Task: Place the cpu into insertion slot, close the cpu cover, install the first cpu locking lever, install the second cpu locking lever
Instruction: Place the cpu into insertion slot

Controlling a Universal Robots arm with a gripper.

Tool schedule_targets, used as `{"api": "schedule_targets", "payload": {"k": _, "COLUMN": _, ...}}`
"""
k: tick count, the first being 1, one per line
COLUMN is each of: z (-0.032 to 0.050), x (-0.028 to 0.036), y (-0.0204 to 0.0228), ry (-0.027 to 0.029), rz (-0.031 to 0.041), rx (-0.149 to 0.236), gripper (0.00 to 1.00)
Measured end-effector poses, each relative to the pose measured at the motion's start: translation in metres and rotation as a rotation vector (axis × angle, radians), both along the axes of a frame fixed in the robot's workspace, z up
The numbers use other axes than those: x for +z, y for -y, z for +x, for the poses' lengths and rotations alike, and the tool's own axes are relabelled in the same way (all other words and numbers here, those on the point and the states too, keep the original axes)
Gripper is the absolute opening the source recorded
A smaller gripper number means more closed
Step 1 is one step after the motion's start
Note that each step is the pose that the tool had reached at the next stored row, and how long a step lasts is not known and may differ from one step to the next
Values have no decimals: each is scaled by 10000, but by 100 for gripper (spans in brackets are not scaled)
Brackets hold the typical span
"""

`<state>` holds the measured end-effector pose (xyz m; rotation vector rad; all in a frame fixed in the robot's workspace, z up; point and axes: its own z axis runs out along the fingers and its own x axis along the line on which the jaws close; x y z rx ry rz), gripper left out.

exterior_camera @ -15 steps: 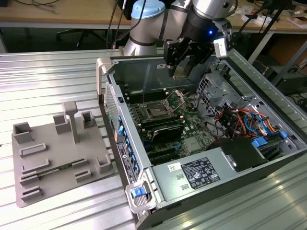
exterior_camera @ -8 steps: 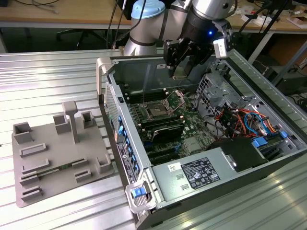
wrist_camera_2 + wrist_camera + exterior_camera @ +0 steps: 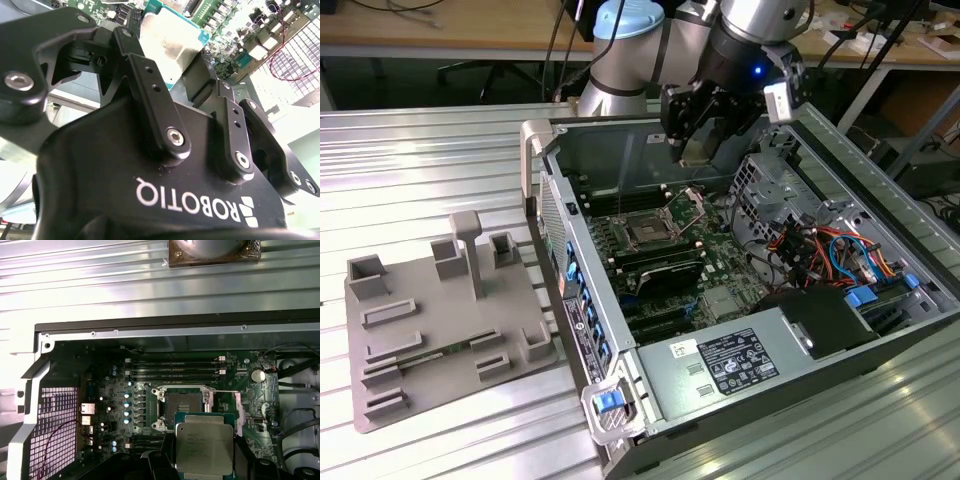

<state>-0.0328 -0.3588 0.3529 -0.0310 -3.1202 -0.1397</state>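
My gripper [image 3: 696,148] hangs over the open computer case, shut on the cpu [image 3: 695,152], a flat square chip with a silvery top. In both wrist views the cpu [image 3: 205,447] [image 3: 167,42] sits clamped between the black fingers [image 3: 150,90]. The insertion slot [image 3: 647,232] [image 3: 182,402] lies on the green motherboard, below the chip and a little towards the exterior view's left, its dark centre bare. The cpu cover [image 3: 686,207] stands tilted up beside the slot, on the side towards the exterior view's right.
Long black memory slots [image 3: 172,367] run beside the socket. A drive cage [image 3: 770,190], coloured cables [image 3: 825,250] and the power supply [image 3: 730,360] fill the case's other end. A grey fixture plate [image 3: 440,330] with upright blocks lies on the ribbed table at the exterior view's left.
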Motion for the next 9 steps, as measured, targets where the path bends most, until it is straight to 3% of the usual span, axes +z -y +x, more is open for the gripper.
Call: {"api": "schedule_targets", "payload": {"k": 9, "z": 0, "x": -18, "y": 0, "ry": 0, "rz": 0, "rx": 0, "gripper": 55}}
